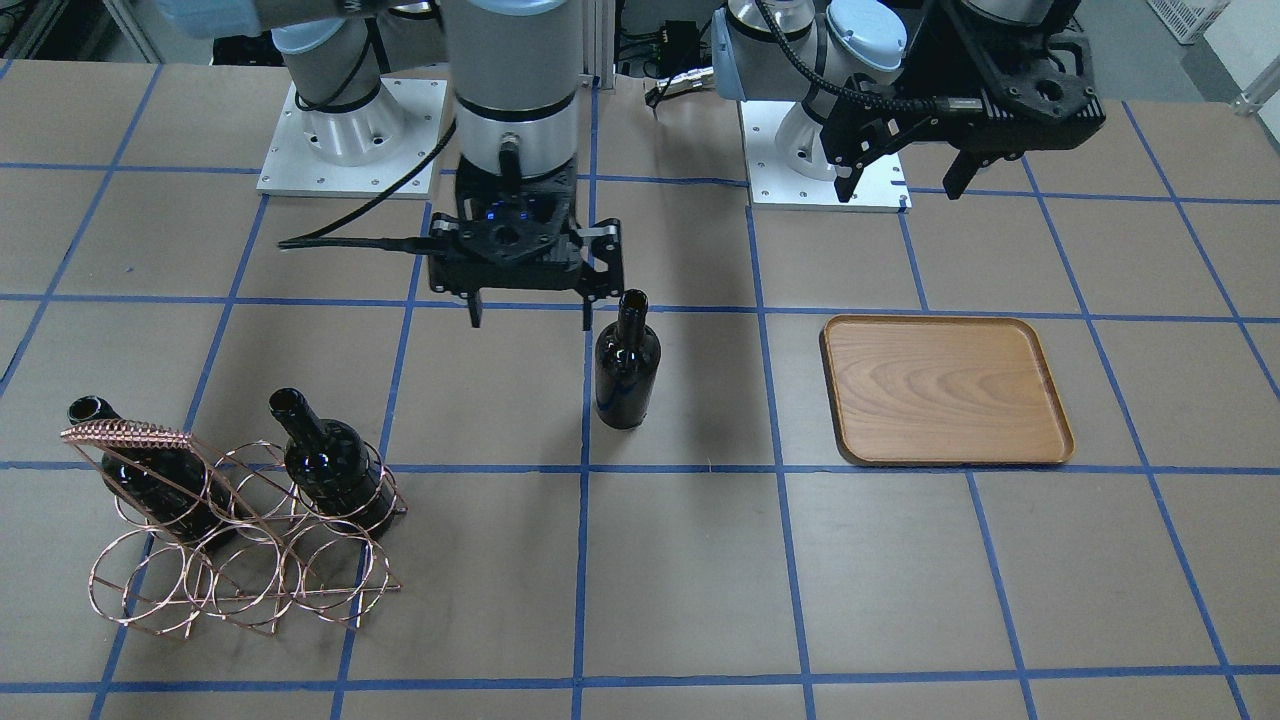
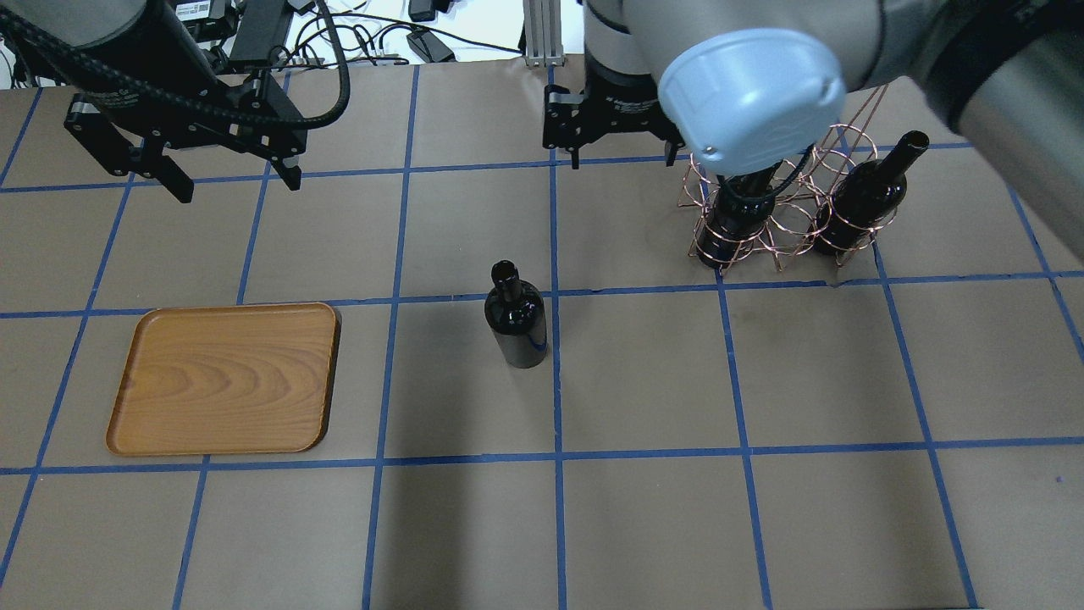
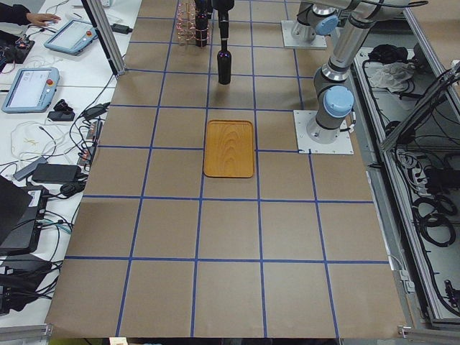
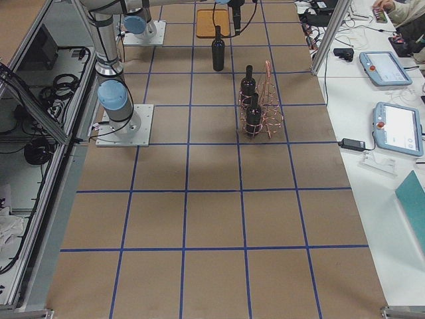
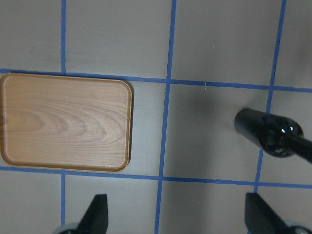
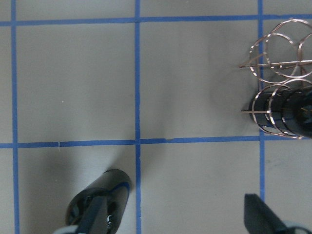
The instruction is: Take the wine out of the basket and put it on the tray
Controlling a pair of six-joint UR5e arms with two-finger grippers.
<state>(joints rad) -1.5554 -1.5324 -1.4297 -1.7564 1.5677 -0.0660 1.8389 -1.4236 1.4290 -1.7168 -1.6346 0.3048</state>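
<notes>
Brown paper ruled with blue tape covers the table [image 2: 644, 525] under both my arms. My right gripper [image 1: 532, 318] hangs wrist-down, jaws spread wide and holding nothing. One finger [image 6: 97, 217] shows close beside the neck of the wine [image 1: 627, 365], apart from it. That bottle stands upright on the paper, between tray and basket and touching neither. My left gripper [image 1: 900, 190] hovers higher, close to my base, jaws likewise parted and empty. Past it the tray [image 1: 945, 390] lies flat on the table. Farther out on my right side the basket [image 1: 240, 540] holds two more bottles [image 1: 330, 465], necks slanting up through its rings. From overhead, my right arm's pale blue joint cap [image 2: 749, 102] covers part of that basket.
</notes>
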